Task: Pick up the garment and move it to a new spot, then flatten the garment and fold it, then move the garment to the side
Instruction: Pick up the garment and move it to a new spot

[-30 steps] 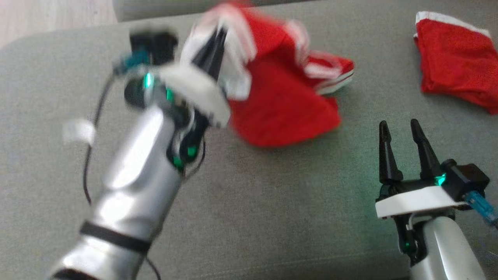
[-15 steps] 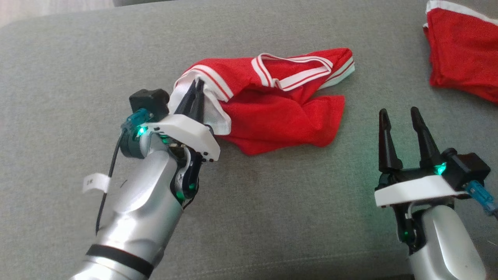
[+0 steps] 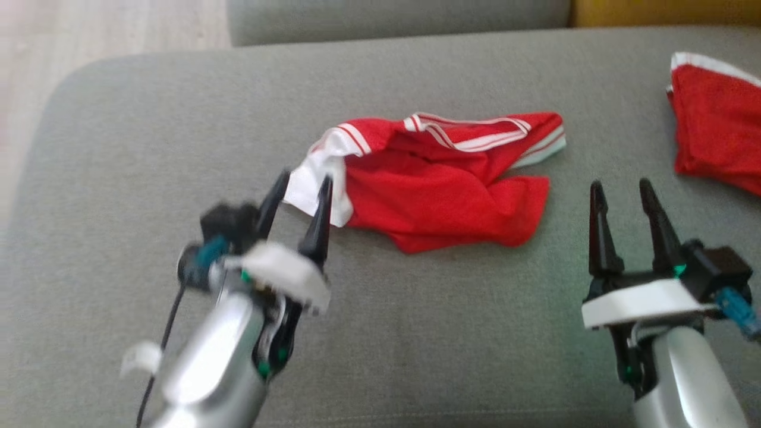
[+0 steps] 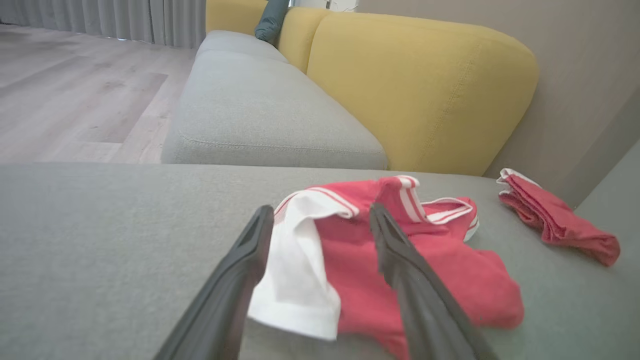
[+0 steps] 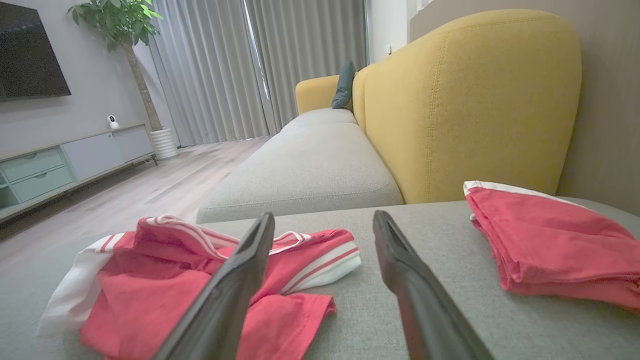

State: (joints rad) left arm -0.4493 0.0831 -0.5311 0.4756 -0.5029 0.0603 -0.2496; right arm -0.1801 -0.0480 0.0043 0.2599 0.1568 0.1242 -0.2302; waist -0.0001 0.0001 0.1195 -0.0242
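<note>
A crumpled red garment (image 3: 443, 190) with white trim and stripes lies on the grey cushion (image 3: 380, 333); it also shows as the garment (image 4: 440, 275) in the left wrist view and the garment (image 5: 150, 295) in the right wrist view. My left gripper (image 3: 303, 181) stands open at the garment's white sleeve edge (image 3: 321, 178), its fingers apart with the sleeve lying loose between and beyond them. My right gripper (image 3: 621, 189) is open over bare cushion, to the right of the garment and apart from it.
A second red folded garment (image 3: 716, 128) lies at the cushion's far right. A yellow sofa back (image 4: 425, 90) rises behind. The cushion's left edge (image 3: 41, 154) drops to a wooden floor (image 3: 113, 30). Another grey seat (image 5: 310, 160) extends beyond.
My left gripper has opened, let go of the white sleeve and drawn back toward me. The garment now lies settled on the cushion. The head view has shifted slightly. The right gripper has stayed put.
</note>
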